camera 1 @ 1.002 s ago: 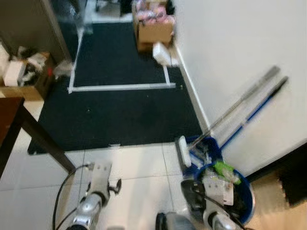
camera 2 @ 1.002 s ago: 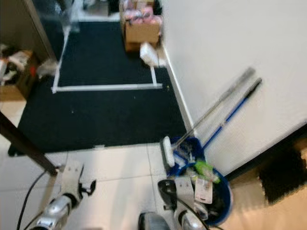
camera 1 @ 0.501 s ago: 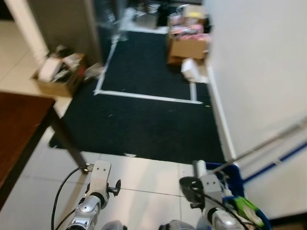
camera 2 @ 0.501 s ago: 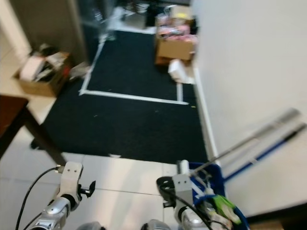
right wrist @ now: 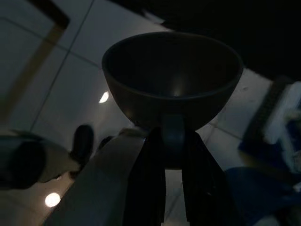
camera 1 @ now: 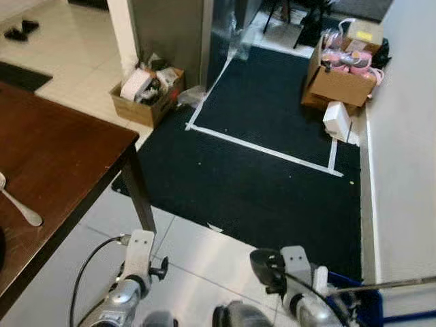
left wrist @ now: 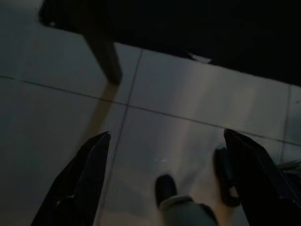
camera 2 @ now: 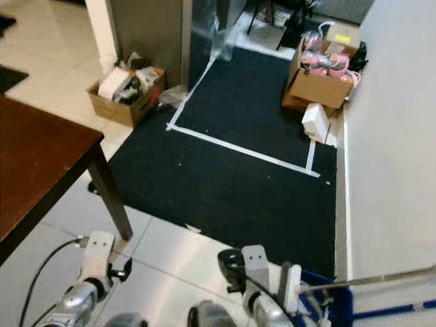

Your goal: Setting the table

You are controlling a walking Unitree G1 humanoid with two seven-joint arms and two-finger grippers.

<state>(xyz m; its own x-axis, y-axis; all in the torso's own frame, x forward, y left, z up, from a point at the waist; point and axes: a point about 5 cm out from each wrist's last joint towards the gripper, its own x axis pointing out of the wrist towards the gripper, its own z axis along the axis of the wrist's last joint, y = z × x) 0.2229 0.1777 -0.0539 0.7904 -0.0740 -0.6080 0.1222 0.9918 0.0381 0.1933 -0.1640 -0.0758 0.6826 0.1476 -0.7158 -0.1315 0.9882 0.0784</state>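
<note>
A dark cup (right wrist: 172,80) is pinched by its handle between the closed fingers (right wrist: 149,183) of the right gripper (right wrist: 173,141), carried low over the white floor tiles (camera 1: 197,252). The left gripper (left wrist: 164,146) is held spread wide, with nothing in it. At nine o'clock, a spoon (camera 1: 20,208) is seen on the brown table (camera 1: 61,163).

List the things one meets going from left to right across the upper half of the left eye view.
Dark brown wooden table → open cardboard box of clutter → white tape line on the black mat → cardboard box with pink items → white wall.
</note>
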